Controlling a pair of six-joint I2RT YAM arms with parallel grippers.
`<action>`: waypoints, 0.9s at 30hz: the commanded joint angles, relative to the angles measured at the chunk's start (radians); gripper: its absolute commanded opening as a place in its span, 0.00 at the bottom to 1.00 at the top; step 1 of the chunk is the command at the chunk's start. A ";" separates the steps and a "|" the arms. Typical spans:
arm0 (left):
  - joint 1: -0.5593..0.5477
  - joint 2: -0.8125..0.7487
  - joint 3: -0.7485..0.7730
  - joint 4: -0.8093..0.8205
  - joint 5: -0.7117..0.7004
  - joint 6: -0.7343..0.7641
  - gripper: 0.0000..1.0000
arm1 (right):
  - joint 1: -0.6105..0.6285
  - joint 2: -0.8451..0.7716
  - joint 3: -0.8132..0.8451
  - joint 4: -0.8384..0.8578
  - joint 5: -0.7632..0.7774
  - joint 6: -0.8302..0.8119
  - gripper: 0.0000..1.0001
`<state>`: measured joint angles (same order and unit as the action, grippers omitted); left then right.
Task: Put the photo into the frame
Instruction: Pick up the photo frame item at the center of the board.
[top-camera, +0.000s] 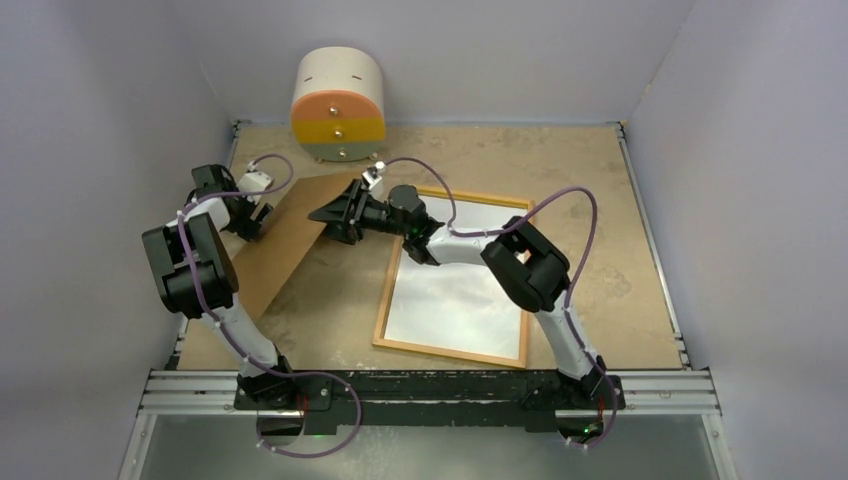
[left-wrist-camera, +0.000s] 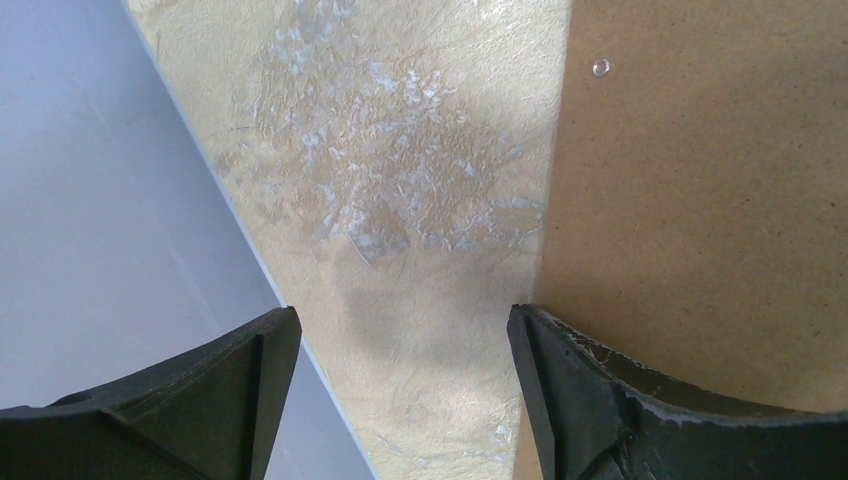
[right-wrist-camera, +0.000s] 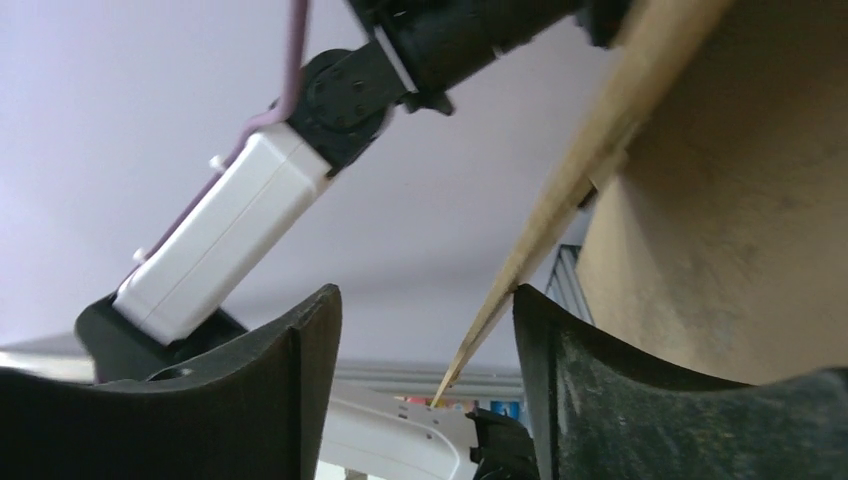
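From above, the frame (top-camera: 450, 353) lies flat, wood-coloured side up, right of a tilted brown board (top-camera: 290, 240). Left wrist: the left gripper (left-wrist-camera: 400, 320) gapes beside the board's edge. Right wrist: the right gripper (right-wrist-camera: 425, 300) has its jaws apart around the board's edge, which touches 1 finger.

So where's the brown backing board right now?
Top view, left of centre: the backing board sits left of the frame, its right edge between the right gripper's open fingers.

The frame (top-camera: 450, 352) looks like pale, smooth wood, and the sheet (top-camera: 455, 300) inside it is glossy. The board (top-camera: 285, 245) is matt brown hardboard with a fine grain. The table (top-camera: 600, 220) is tan, mottled and rough.
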<state>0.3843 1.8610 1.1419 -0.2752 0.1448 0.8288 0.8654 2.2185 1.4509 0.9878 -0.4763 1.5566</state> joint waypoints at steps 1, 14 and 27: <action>-0.032 0.089 -0.086 -0.291 0.087 -0.048 0.83 | -0.002 -0.152 -0.020 -0.192 0.124 -0.156 0.60; -0.036 -0.127 -0.002 -0.496 0.201 0.054 0.97 | 0.014 -0.237 0.038 -0.700 0.324 -0.213 0.00; -0.035 -0.717 -0.043 -1.142 0.661 0.930 1.00 | 0.014 -0.569 -0.252 -0.764 0.482 0.061 0.00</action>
<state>0.3511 1.2964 1.1305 -1.0813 0.6235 1.3220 0.8810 1.8210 1.2346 0.2020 -0.0692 1.4685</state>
